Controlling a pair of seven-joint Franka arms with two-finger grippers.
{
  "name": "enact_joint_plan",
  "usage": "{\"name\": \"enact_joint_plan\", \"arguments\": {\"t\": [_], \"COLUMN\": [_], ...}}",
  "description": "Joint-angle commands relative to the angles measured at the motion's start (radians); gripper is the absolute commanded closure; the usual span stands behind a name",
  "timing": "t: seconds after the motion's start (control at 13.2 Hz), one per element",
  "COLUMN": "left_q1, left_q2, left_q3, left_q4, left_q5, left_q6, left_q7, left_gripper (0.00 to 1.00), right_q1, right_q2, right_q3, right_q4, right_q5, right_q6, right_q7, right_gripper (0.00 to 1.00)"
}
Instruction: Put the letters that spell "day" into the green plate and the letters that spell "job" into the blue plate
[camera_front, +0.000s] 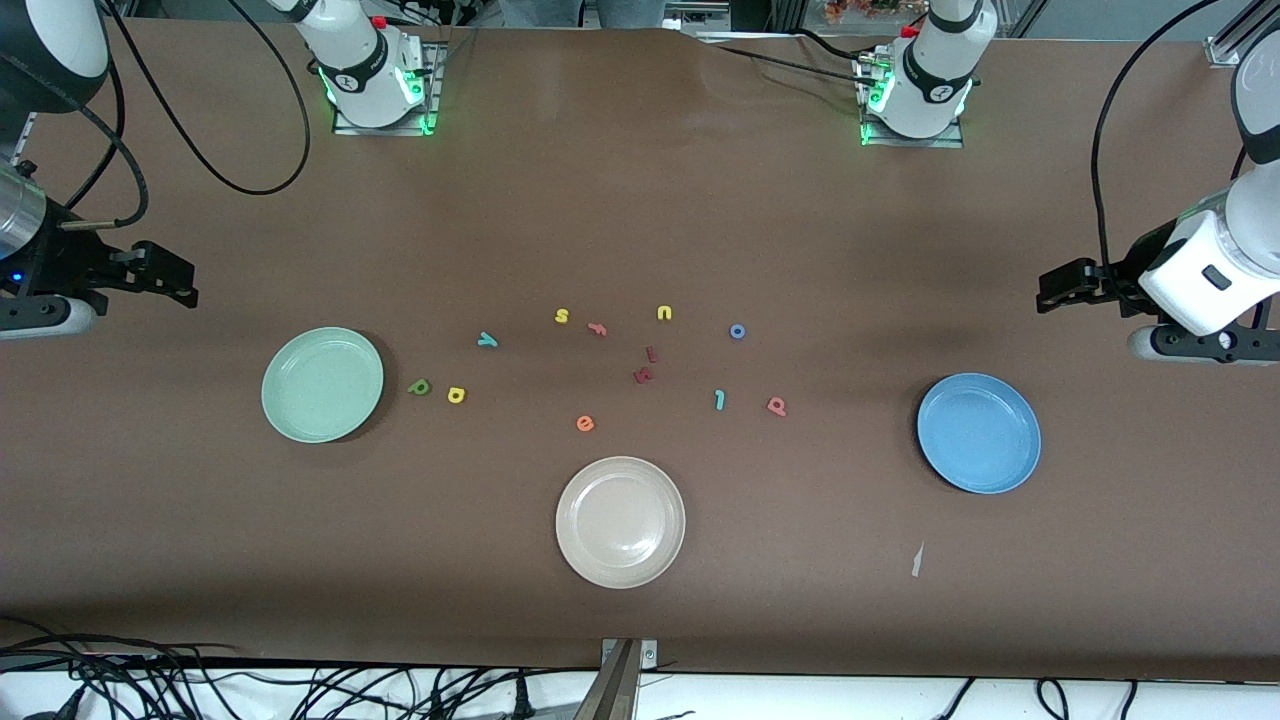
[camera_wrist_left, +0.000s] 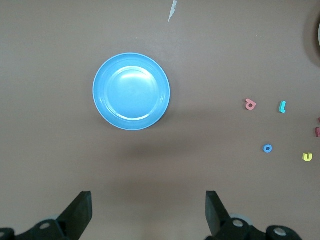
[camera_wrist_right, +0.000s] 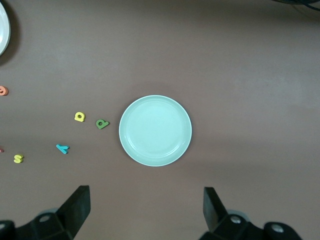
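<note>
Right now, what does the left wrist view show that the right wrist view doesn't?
Only the left wrist view shows the blue plate, the pink b, teal j, blue o and the open left gripper. Only the right wrist view shows the green plate, green d, yellow a, teal y and the open right gripper. Both show the brown table.

Loose foam letters (camera_front: 650, 365) lie scattered at the middle of the surface (camera_front: 640, 200), between two plates: the green plate (camera_front: 322, 384) toward the right arm's end, the blue plate (camera_front: 978, 432) toward the left arm's end. A third plate (camera_front: 620, 521) sits nearer the front camera than the letters.
</note>
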Motion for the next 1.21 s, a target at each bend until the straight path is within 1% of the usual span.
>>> {"name": "enact_joint_plan", "arguments": {"t": [0.0, 1.14], "left_q1": [0.000, -0.014], "left_q2": [0.004, 0.004], "left_q3": [0.000, 0.000], "left_q4": [0.011, 0.014], "left_q5": [-0.013, -0.006], "left_q6": [-0.005, -0.005], "left_q7": [0.012, 0.010], "left_gripper": [0.00, 0.00], "right_q1": [0.000, -0.001], "right_q2": [-0.004, -0.002], "right_q3": [-0.001, -0.003], "right_q4": [0.001, 0.001], "right_q5": [0.019, 0.019], "right_q6": [0.001, 0.003], "right_q7": [-0.007, -0.009], "right_gripper": [0.00, 0.00]}}
